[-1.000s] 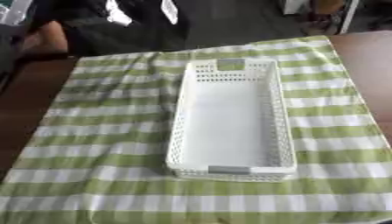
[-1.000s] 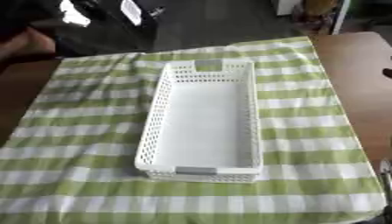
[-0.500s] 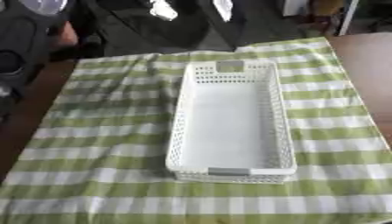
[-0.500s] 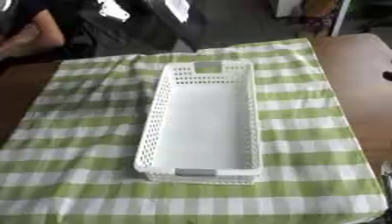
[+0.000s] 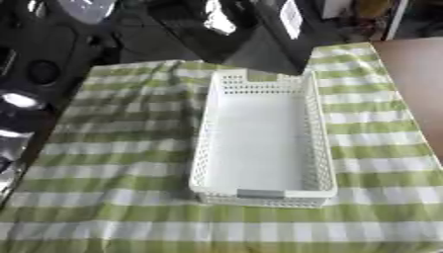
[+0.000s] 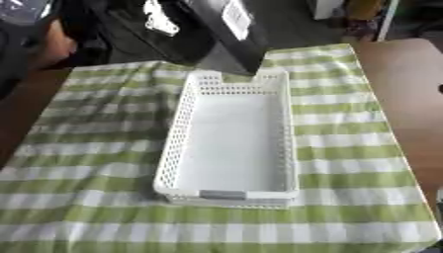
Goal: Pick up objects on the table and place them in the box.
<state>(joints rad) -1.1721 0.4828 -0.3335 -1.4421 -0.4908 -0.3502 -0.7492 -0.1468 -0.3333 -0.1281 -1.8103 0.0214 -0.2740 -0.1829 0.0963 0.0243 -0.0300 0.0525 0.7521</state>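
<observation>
Green-and-white checked cloth covers the brown table. White perforated box sits mid-cloth, long axis running near to far, nothing visible inside. A dark, blurred shape overlaps its far end. The left robot hand is visible at the upper left; the right isn't clearly visible, so can't tell its state.

A brown wooden surface shows bare along the right side and again at the left edge, where the green-and-white checked cloth spread over it stops. Beyond the far edge the room is dark, with black shapes catching bright glints of light. At the upper right stand a pale upright post and some blurred yellowish clutter.
</observation>
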